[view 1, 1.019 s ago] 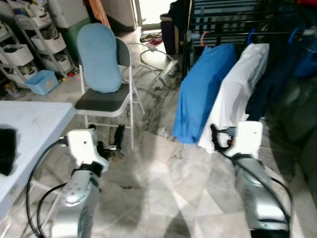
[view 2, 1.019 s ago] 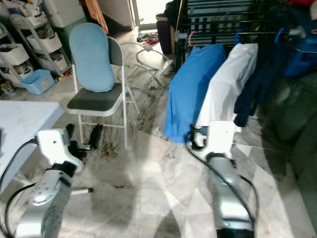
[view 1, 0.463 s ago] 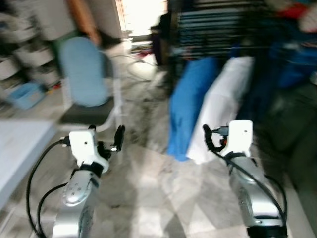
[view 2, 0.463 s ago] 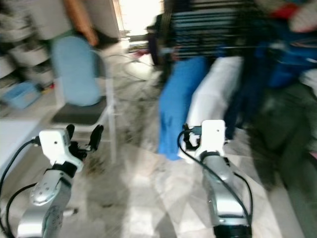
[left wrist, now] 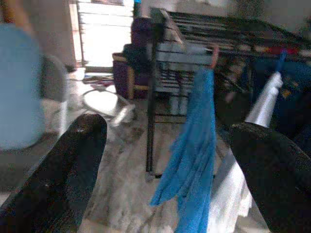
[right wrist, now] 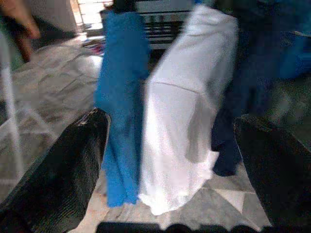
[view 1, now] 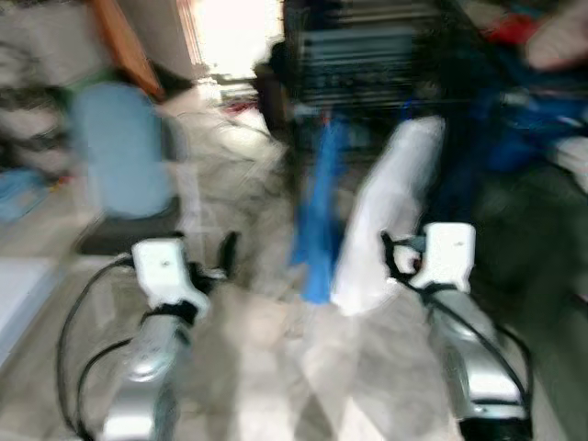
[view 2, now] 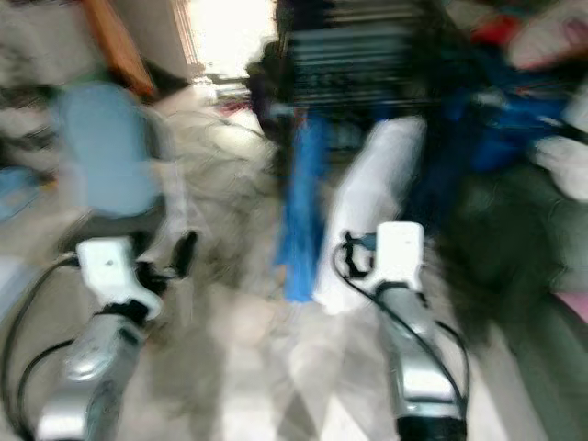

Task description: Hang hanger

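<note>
Left gripper (left wrist: 165, 160): fingers (left wrist: 63, 174) spread wide, nothing between them, raised at chest height and aimed at the rack (left wrist: 194, 48). Right gripper (right wrist: 170, 160): fingers (right wrist: 63, 165) likewise spread wide and empty, aimed at the hanging clothes. Both grippers are well apart from the garments.

Beyond the grippers: a blue garment (view 1: 317, 211) and a white garment (view 1: 386, 220) hang side by side from the rack, with darker blue clothing (right wrist: 252, 73) just beside the white one. In the left wrist view a pinkish hook (left wrist: 213, 51) tops the blue garment and a blue hook (left wrist: 281, 56) sits near the white one, so these pieces appear to hang on hangers already. To the robot's left stands a chair (view 1: 119, 184) with a pale blue cushion (left wrist: 17, 87); a corner of a pale table (view 1: 14, 294) lies at the lower left edge. The head views are blurred.

Progress, as a judgement: no loose hanger can be made out in either gripper, on the floor or on the chair, so the task's own hanger cannot be located here. Either hanging is finished and the garments on the rack are the result, or a hanger is yet to be fetched; the pictures do not settle which.

Containers: a light blue basket can be made out at the far left through the blur.
</note>
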You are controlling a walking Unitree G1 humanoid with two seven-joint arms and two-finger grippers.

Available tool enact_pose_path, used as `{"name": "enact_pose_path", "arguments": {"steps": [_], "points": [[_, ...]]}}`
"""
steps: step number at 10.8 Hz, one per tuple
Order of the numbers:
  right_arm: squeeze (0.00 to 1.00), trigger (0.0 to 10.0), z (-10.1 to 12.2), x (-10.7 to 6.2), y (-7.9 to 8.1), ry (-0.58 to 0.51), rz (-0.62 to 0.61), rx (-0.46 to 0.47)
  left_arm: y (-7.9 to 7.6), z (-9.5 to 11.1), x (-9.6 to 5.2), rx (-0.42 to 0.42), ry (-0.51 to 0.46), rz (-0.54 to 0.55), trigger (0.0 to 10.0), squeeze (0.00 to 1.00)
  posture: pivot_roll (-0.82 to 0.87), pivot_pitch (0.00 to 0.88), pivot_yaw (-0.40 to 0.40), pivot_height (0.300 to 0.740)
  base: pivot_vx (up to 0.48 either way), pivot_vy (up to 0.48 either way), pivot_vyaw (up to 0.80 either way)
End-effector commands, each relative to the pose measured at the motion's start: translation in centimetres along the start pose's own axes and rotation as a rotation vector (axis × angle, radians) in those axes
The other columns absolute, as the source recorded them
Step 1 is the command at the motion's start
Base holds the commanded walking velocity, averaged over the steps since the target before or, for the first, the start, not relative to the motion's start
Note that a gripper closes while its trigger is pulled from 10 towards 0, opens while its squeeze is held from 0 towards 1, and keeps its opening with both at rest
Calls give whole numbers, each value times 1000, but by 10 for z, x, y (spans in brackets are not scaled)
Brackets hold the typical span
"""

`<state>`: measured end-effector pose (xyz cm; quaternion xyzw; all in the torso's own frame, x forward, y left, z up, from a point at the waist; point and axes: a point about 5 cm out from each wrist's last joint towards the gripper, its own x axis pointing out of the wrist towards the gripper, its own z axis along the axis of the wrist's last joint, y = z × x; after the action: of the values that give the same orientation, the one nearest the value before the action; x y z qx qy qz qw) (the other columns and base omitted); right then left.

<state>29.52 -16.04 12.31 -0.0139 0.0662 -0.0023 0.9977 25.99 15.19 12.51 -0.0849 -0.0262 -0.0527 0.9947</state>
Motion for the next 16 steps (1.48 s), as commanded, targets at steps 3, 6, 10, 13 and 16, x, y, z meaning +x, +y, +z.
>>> {"name": "enact_pose_path", "arguments": {"steps": [3,6,10,13,16], "points": [[0,10000,4,1,-4,-10,-17,3,-5,1,1,1,4,-9,10000,0,-124,0,88,740,358,321,-352],[0,10000,4,2,-2,-8,-11,-3,-5,-2,0,16,29,12,10000,0,-118,0,87,740,101,84,0],[0,10000,2,1,0,0,-9,1,-6,-1,0,7,33,6,10000,0,-115,0,86,740,0,0,0],[0,10000,1,1,-3,11,-18,-4,-11,-2,-2,-5,33,-23,10000,0,-123,0,86,740,0,0,-410],[0,10000,1,-1,-4,13,-18,-10,-13,-3,-2,-14,36,-40,10000,0,-127,0,85,740,0,0,-185]]}}
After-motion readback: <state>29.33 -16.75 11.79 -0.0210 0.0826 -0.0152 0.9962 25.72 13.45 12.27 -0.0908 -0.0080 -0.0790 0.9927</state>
